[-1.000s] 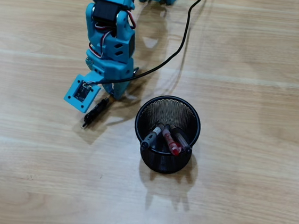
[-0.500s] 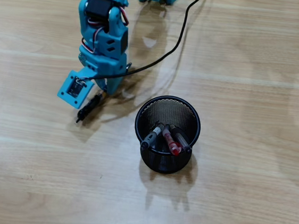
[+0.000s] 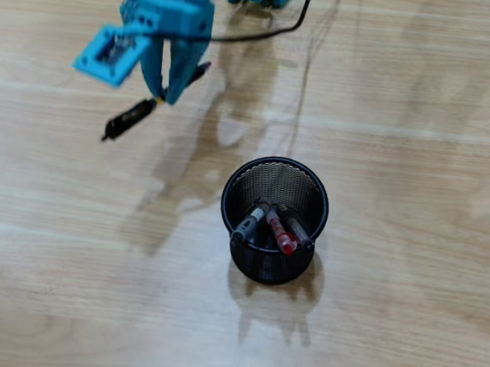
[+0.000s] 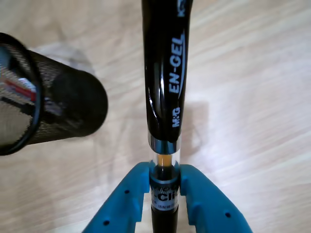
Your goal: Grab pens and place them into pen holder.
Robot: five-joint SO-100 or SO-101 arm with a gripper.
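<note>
I have the gripper (image 3: 162,96) clenched on a black pen (image 3: 129,120) in the upper left of the overhead view, its long axis slanting down-left, while the holder (image 3: 273,220) sits well apart toward the table's middle, down-right.

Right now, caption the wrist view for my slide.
Blue two-finger gripper clamps a black gel pen beside the black mesh pen holder on a wooden table.
</note>
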